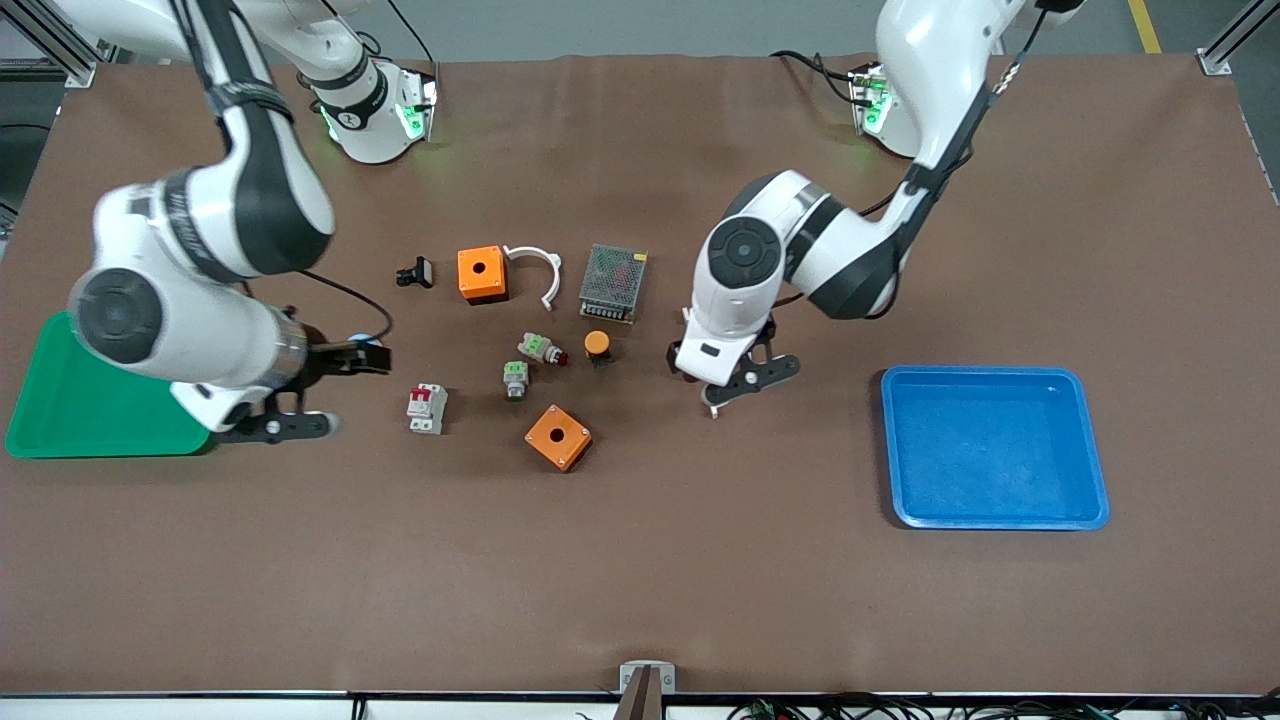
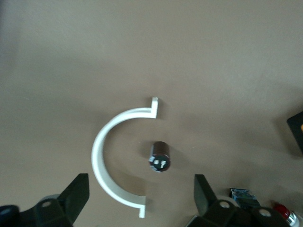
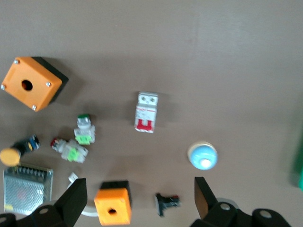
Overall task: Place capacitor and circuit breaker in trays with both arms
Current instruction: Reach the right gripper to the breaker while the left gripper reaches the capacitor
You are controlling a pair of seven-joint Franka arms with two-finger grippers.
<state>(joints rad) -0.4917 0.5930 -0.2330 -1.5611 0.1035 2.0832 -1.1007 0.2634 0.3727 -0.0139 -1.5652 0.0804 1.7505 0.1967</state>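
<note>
Nearest the front edge of the table, toward the right arm's end, the circuit breaker (image 1: 427,408) (image 3: 146,112) lies flat. Its long axis runs from the front edge to the robots' edge, with the red levers at the end toward the robots.

The right gripper (image 1: 318,392) (image 3: 137,201) hangs over the table between the circuit breaker and the green tray (image 1: 70,420) at that end's edge. Its fingers are spread wide and it holds nothing.

Around the middle of the table, the left gripper (image 1: 745,385) (image 2: 142,198) hovers with fingers wide apart, also empty. Below it the capacitor (image 2: 160,157) sits inside the curve of a white C-shaped bracket (image 2: 106,156), not touching it. We cannot tell whether it stands or lies.
</note>
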